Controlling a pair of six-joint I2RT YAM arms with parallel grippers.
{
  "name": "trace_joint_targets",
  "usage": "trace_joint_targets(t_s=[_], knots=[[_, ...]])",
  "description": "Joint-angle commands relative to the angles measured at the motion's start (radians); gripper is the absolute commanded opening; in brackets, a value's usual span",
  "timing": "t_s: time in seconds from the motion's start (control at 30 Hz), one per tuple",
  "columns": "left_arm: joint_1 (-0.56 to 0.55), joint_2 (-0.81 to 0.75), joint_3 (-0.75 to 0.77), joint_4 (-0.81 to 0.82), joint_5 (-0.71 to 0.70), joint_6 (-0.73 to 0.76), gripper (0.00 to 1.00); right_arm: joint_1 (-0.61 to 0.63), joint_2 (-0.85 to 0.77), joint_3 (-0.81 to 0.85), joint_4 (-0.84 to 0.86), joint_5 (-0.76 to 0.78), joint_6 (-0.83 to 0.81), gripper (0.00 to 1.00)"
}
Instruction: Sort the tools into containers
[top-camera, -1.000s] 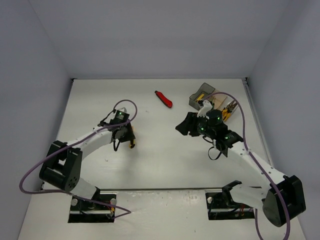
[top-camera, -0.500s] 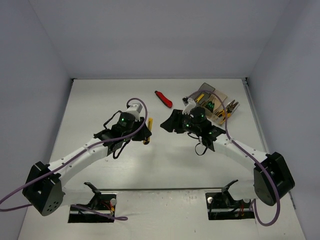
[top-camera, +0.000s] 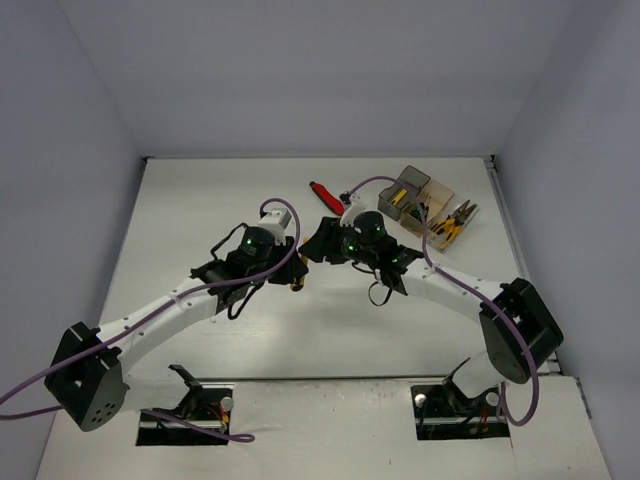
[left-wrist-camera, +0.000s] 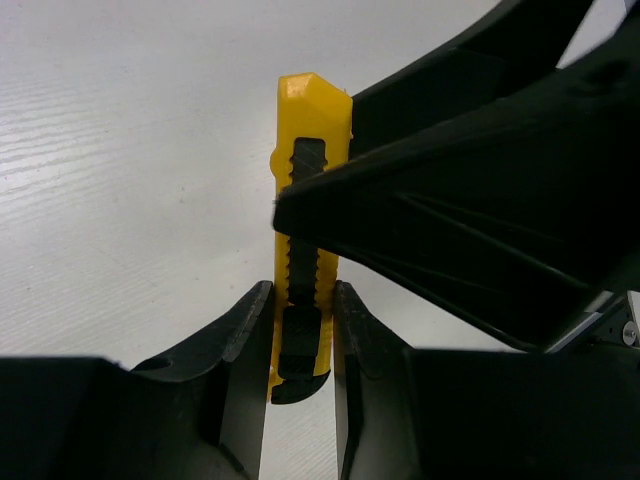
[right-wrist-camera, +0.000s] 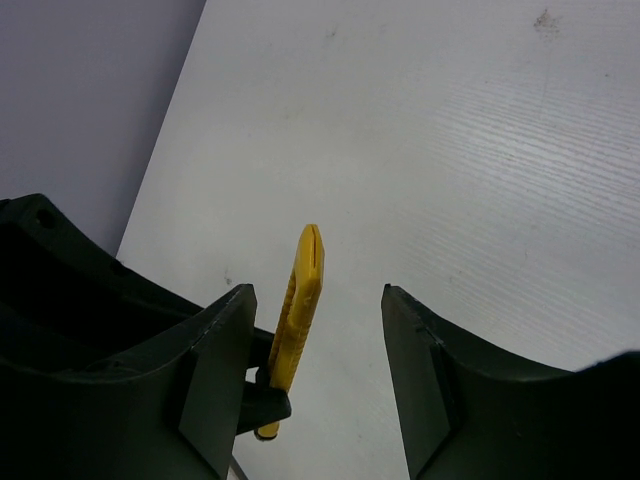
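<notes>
My left gripper (top-camera: 291, 268) is shut on the yellow utility knife (top-camera: 297, 284) and holds it above the table's middle. In the left wrist view the knife (left-wrist-camera: 300, 300) stands between my fingers (left-wrist-camera: 247, 330), tip pointing away. My right gripper (top-camera: 318, 244) is open and faces the left one. In the right wrist view its jaws stand wide on either side of the knife (right-wrist-camera: 300, 290), without touching it. The red utility knife (top-camera: 322, 194) lies on the table behind the grippers. The dark grey bin (top-camera: 401, 191), the tan bin (top-camera: 432, 200) and the clear bin (top-camera: 462, 216) with pliers (top-camera: 450, 224) stand at the back right.
White walls close in the table on the left, back and right. The right arm (top-camera: 450, 290) stretches across from the near right towards the middle. The right gripper's black fingers (left-wrist-camera: 470, 190) fill the upper right of the left wrist view.
The left gripper carried the yellow knife right towards the middle. The right gripper swung left, away from the bins, and now brackets the knife's tip.
</notes>
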Motion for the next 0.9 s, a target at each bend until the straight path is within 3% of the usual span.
trace_joint_targets(t_s=[0.0, 0.1, 0.2, 0.27, 0.37, 0.47, 0.53, 0.7, 0.87], knots=[[-0.011, -0.027, 0.031, 0.080, 0.001, 0.017, 0.00, 0.015, 0.026, 0.054, 0.103, 0.019, 0.007, 0.48], [-0.011, -0.027, 0.033, 0.079, -0.012, 0.021, 0.00, 0.025, 0.041, 0.056, 0.108, 0.017, 0.008, 0.39], [-0.011, -0.018, 0.045, 0.068, -0.035, 0.030, 0.00, 0.026, 0.042, 0.050, 0.109, 0.028, 0.013, 0.16], [-0.011, -0.012, 0.052, 0.054, -0.047, 0.035, 0.07, 0.026, 0.039, 0.047, 0.109, 0.036, 0.012, 0.00], [-0.013, -0.003, 0.066, 0.037, -0.070, 0.041, 0.21, 0.018, 0.035, 0.043, 0.109, 0.047, 0.011, 0.00], [-0.010, -0.004, 0.078, 0.026, -0.090, 0.052, 0.58, -0.015, 0.028, 0.042, 0.105, 0.052, 0.009, 0.00], [-0.007, -0.011, 0.106, -0.029, -0.136, 0.058, 0.71, -0.071, 0.015, 0.045, 0.093, 0.045, 0.004, 0.00], [0.050, -0.011, 0.229, -0.278, -0.287, 0.064, 0.76, -0.271, 0.011, 0.122, 0.022, 0.041, -0.058, 0.00], [0.289, -0.007, 0.330, -0.476, -0.184, 0.080, 0.76, -0.474, 0.097, 0.245, -0.028, 0.025, -0.091, 0.00]])
